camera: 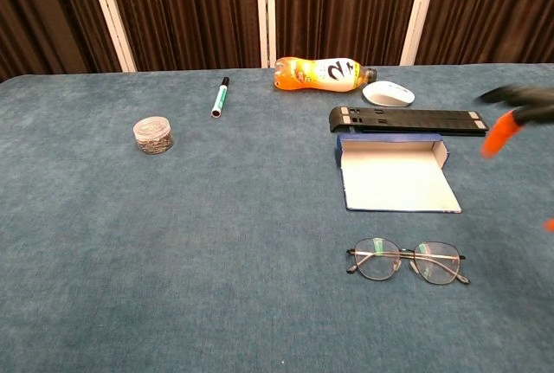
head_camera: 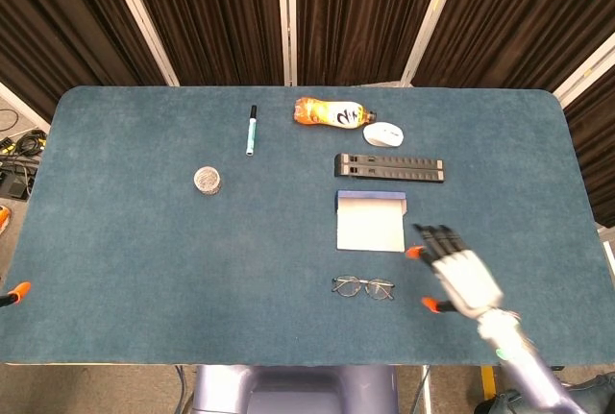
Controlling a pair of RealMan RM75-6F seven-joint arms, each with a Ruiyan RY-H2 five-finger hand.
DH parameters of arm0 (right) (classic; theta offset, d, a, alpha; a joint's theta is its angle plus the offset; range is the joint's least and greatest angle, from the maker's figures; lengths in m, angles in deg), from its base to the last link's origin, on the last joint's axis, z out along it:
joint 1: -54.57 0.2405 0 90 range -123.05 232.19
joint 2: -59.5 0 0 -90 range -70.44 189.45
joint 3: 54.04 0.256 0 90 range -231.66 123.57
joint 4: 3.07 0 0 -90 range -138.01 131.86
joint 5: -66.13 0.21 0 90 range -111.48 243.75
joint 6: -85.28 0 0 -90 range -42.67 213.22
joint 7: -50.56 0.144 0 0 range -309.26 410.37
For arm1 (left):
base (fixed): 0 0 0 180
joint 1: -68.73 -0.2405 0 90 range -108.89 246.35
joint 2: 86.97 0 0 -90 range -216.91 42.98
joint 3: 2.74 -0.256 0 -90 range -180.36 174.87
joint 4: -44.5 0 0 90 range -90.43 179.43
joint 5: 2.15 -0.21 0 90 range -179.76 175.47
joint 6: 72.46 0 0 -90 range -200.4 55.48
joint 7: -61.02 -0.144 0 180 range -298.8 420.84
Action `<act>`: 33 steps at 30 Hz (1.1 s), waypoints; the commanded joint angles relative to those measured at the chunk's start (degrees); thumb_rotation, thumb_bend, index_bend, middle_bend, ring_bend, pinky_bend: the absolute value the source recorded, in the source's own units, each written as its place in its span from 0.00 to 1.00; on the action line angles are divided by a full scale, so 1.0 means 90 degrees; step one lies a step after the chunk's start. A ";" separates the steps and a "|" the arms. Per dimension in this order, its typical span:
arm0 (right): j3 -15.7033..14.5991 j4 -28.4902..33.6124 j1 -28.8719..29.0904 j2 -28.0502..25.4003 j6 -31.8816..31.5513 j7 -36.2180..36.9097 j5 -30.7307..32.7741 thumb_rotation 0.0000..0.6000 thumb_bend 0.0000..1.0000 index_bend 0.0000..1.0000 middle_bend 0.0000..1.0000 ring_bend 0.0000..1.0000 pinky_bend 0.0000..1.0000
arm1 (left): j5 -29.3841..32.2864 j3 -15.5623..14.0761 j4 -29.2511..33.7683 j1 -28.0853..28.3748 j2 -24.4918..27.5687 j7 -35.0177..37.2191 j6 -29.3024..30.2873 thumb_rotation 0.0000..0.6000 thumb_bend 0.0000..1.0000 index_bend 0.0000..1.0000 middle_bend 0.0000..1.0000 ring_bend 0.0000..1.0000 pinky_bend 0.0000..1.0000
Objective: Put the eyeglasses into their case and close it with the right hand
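The eyeglasses (head_camera: 363, 287) (camera: 408, 260) lie with temples folded on the blue table, near its front edge. Just behind them the case (head_camera: 371, 221) (camera: 397, 176) lies open, its pale lid flat toward me. My right hand (head_camera: 457, 275) hovers right of the glasses with fingers spread, holding nothing; in the chest view only blurred fingertips (camera: 512, 117) show at the right edge. At the table's front left corner an orange fingertip of my left hand (head_camera: 16, 291) pokes into view.
A black bar (head_camera: 389, 167) lies behind the case, with a white mouse (head_camera: 383, 133) and an orange bottle (head_camera: 330, 112) beyond it. A marker pen (head_camera: 251, 130) and a small round jar (head_camera: 208, 180) sit to the left.
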 commanded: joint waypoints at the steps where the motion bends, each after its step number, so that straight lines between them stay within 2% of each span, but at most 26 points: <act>1: 0.0247 -0.0112 0.0520 0.0566 0.0562 -0.0053 0.0523 1.00 0.21 0.44 0.00 0.00 0.00 | 0.0112 0.0033 -0.0021 0.0056 -0.0044 -0.0082 -0.0092 1.00 0.00 0.00 0.00 0.00 0.00; 5: 0.0314 -0.0356 0.0796 0.1038 0.0939 -0.0311 0.1034 1.00 0.22 0.46 0.00 0.00 0.00 | 0.0264 0.0059 -0.0057 0.0121 -0.0094 -0.0185 -0.0215 1.00 0.00 0.00 0.00 0.00 0.00; 10: 0.0345 -0.0781 0.1164 0.1565 0.1293 -0.1020 0.1709 1.00 0.22 0.49 0.00 0.00 0.00 | 0.0364 0.0046 -0.0107 0.0177 -0.0181 -0.0337 -0.0306 1.00 0.00 0.00 0.00 0.00 0.00; 19: 0.0354 -0.0816 0.1428 0.1853 0.1283 -0.1657 0.2697 1.00 0.23 0.50 0.00 0.00 0.00 | 0.0392 0.0017 -0.0098 0.0210 -0.0220 -0.0426 -0.0329 1.00 0.00 0.00 0.00 0.00 0.00; 33: 0.0167 -0.0582 0.1695 0.1929 0.1139 -0.2089 0.3386 1.00 0.23 0.51 0.00 0.00 0.00 | 0.0387 -0.0011 -0.0088 0.0229 -0.0217 -0.0428 -0.0322 1.00 0.00 0.00 0.00 0.00 0.00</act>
